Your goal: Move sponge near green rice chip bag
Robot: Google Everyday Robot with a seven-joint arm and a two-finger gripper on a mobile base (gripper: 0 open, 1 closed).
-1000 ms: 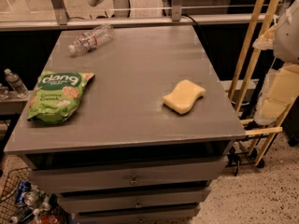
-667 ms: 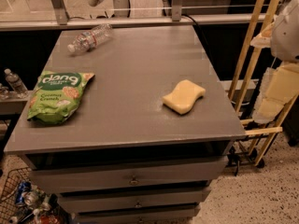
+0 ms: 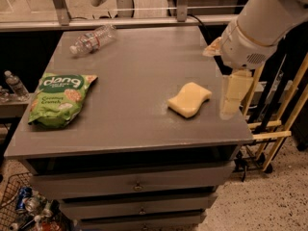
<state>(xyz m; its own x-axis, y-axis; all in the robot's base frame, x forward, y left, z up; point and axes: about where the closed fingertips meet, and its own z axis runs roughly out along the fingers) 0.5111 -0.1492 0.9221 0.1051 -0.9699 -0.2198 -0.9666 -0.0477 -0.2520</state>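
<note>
**The sponge and the chip bag sit far apart on the desk**

We see a gray desk [image 3: 139,71] with drawers [image 3: 137,186] under it. The sponge [image 3: 189,99] lies flat on the right part of the desk, near the front. It is pale yellow and has a wavy shape. Nothing is touching it.

The green chip bag [image 3: 60,100] lies on the left part of the desk, near the left edge. It is puffy and has the white word "dang" on it. The sponge and the bag are well apart, with bare desk between them.

A big white arm [image 3: 262,28] comes in from the top right. Its gripper [image 3: 236,95] hangs down at the right edge of the desk, just to the right of the sponge. It does not touch the sponge. We cannot tell if the jaws are open or closed. The sponge is not in them.

A clear water bottle [image 3: 93,39] lies on its side at the back left of the desk, far from the sponge. Down on the floor at the left we see a wire basket [image 3: 14,196] with cans in it.
</note>
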